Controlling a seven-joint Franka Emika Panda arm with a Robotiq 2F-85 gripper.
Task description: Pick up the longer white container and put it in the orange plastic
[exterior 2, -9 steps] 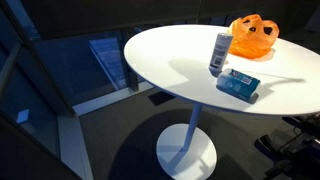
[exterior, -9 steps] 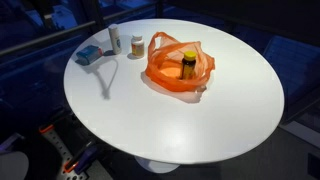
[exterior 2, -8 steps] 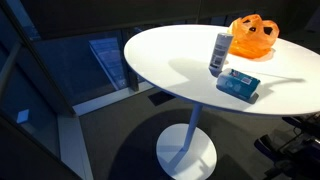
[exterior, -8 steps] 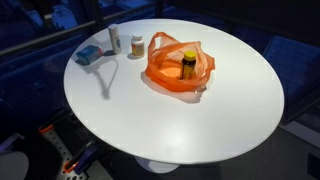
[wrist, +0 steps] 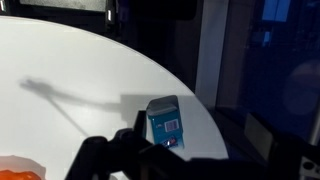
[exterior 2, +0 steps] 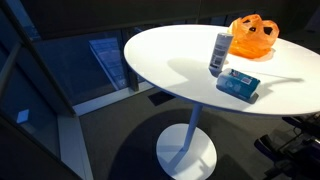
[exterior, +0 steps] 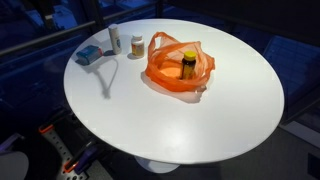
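Catching the gripper's dark fingers across much of the wrist view's bottom edge; cannot tell whether spread or pressed together. Looking down on a blue box (wrist: pixel 166 121) lying near the table (exterior: pixel 200 120) rim. Finding the longer container (exterior: pixel 114 39) standing upright at far left, between box and a shorter bottle (exterior: pixel 137 45), outside the orange bag (exterior: pixel 165 72). Holding one brown bottle (exterior: pixel 188 64), yellow-capped, inside that bag.
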